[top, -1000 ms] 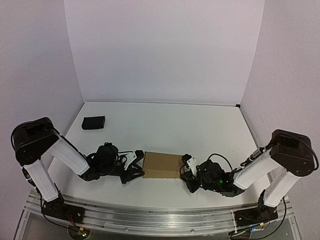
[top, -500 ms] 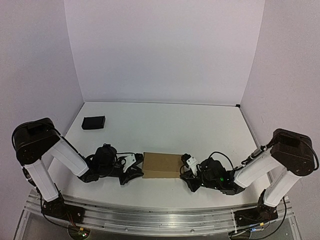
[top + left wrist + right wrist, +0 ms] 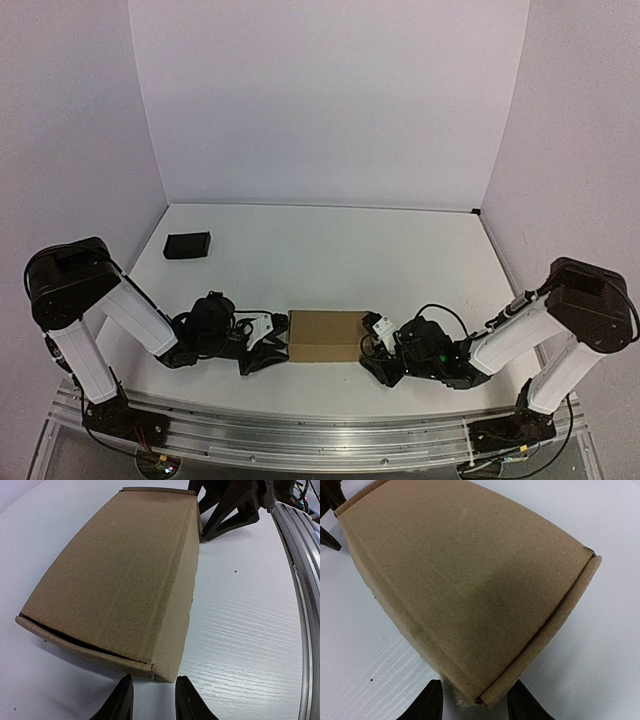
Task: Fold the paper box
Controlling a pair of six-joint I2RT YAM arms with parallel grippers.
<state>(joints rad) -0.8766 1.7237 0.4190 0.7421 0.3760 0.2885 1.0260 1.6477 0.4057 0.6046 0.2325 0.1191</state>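
The paper box (image 3: 327, 335) is a shut brown cardboard box lying flat near the table's front. My left gripper (image 3: 279, 345) sits low at its left end. In the left wrist view the fingertips (image 3: 122, 700) stand slightly apart, and the box's (image 3: 120, 575) near corner lies just ahead of the gap, so this left gripper (image 3: 154, 700) holds nothing. My right gripper (image 3: 371, 348) is at the right end. In the right wrist view the box's (image 3: 465, 580) corner pokes between the fingers (image 3: 427, 702) of the right gripper (image 3: 476, 702), with a gap on each side.
A small black block (image 3: 187, 245) lies at the back left of the white table (image 3: 330, 250). A metal rail (image 3: 320, 430) runs along the near edge, seen in the left wrist view as the rail (image 3: 300, 580). White walls close in the sides and back.
The right jaws have opened off the box's corner. Both grippers have stayed about where they were, and the box has settled slightly nearer. The left jaws narrowed, then parted again.
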